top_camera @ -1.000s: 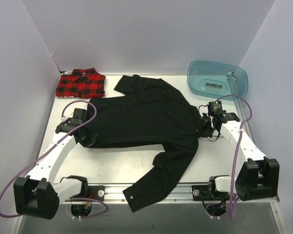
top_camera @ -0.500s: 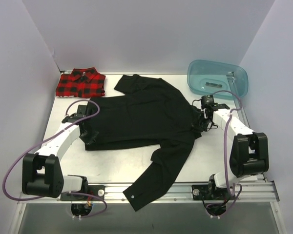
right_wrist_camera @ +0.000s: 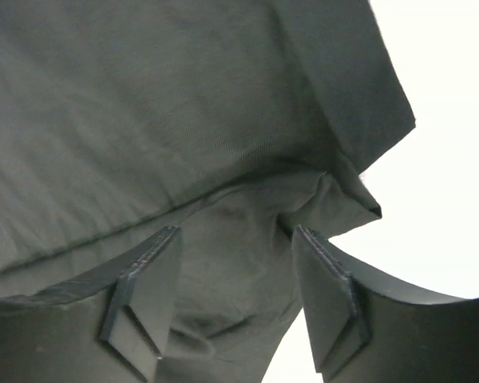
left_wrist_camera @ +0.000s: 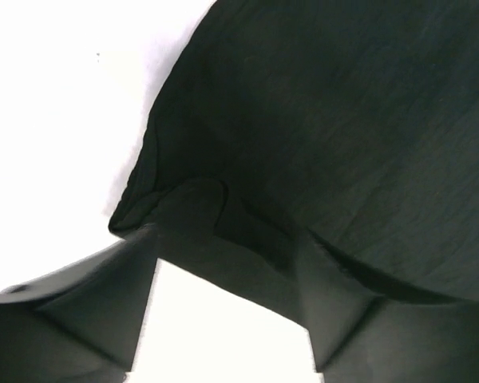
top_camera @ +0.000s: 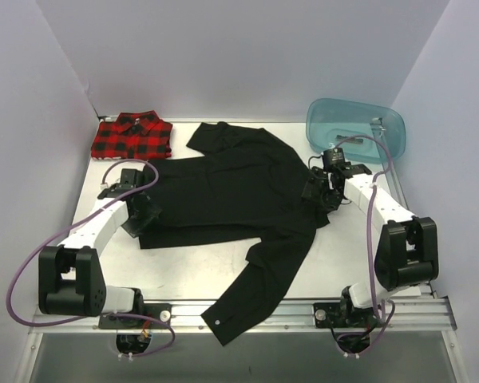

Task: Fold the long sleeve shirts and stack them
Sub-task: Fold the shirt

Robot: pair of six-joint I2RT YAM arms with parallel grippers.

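The black long sleeve shirt point(top_camera: 231, 191) lies spread across the middle of the table, one sleeve point(top_camera: 263, 279) trailing to the near edge. The red-and-black plaid shirt point(top_camera: 132, 137) lies folded at the back left. My left gripper point(top_camera: 144, 214) rests at the black shirt's left edge. In the left wrist view it point(left_wrist_camera: 227, 275) stands open, the shirt's hem point(left_wrist_camera: 184, 215) lying loose between its fingers. My right gripper point(top_camera: 315, 191) is at the shirt's right edge. The right wrist view shows it point(right_wrist_camera: 235, 271) open too, with black cloth point(right_wrist_camera: 144, 104) lying slack between its pads point(right_wrist_camera: 327, 287).
A translucent teal tub point(top_camera: 355, 128) stands at the back right, just behind the right arm. The sleeve's cuff point(top_camera: 222, 323) hangs over the front rail. White tabletop point(top_camera: 191, 267) shows near the front left, and walls close the sides and back.
Both grippers were shut on the black shirt's edges and have opened, letting the cloth drop. Both have shifted a little toward the back, but the shirt's near edge lies about where it was.
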